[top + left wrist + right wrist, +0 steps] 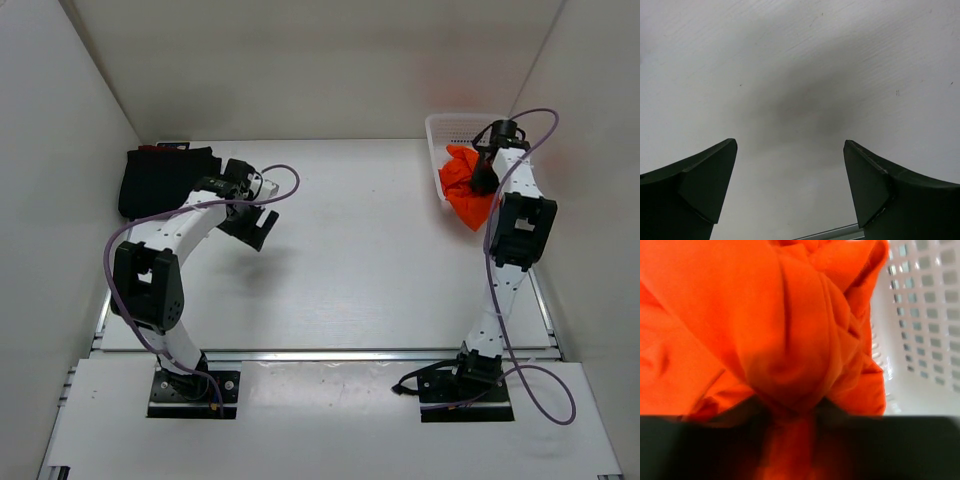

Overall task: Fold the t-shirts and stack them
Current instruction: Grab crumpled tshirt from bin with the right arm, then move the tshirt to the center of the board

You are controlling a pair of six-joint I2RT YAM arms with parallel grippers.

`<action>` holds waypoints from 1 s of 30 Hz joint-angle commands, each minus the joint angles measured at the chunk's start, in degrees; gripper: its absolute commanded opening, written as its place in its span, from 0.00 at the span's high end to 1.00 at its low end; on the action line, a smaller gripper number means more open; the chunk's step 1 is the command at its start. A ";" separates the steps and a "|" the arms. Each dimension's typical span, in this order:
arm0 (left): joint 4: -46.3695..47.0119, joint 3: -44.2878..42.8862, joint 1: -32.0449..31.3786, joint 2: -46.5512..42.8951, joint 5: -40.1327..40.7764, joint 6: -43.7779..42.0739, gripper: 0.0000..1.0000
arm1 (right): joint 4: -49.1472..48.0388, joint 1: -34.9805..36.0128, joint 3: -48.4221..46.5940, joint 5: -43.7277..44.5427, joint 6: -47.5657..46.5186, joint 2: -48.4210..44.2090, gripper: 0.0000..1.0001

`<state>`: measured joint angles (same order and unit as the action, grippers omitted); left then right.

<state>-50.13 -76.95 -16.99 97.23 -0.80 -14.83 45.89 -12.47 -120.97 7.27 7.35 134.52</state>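
The white table holds the folded black t-shirt in its far left corner. The orange t-shirt drapes over the rim of the white mesh basket, bunched and pinched in the right gripper. The left gripper hangs wide open above the tabletop.

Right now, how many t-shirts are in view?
3. The black shirt lies at the far left corner; the dark red shirt is only a sliver at its far edge, mostly hidden; the orange shirt spills over the white basket at far right.

High rear overview; wrist cameras close on table, orange t-shirt.
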 commanded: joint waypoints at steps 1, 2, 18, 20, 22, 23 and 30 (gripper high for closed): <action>-0.93 0.49 -0.14 -1.43 -1.66 2.35 0.02 | -2.03 -2.20 -1.73 -6.81 -0.49 -2.24 0.81; -1.28 0.22 0.29 -1.26 -1.66 2.78 0.02 | -2.03 -2.21 -2.42 -6.83 -0.24 -2.77 1.00; -2.52 -4.43 0.91 -1.17 0.62 1.91 0.02 | -12.31 4.29 -24.05 -21.49 1.35 -24.81 1.00; -2.43 -4.70 1.43 -1.95 0.36 1.56 0.02 | -15.11 7.62 -22.56 -25.44 1.87 -29.29 1.00; -1.91 -4.61 2.31 -2.05 2.10 1.91 0.02 | -17.48 11.13 -21.34 -29.14 2.14 -31.93 1.00; -2.08 -5.05 3.10 -2.13 2.12 2.26 0.02 | -19.15 14.02 -20.28 -30.89 2.75 -33.52 1.00; -2.08 -8.21 11.45 -2.31 2.03 4.72 0.02 | -27.68 29.15 -12.47 -32.59 6.09 -36.17 1.00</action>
<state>-52.34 -82.11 -8.40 97.32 0.32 -11.46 23.42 14.44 -137.84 -24.34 11.07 96.51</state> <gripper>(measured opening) 0.983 0.031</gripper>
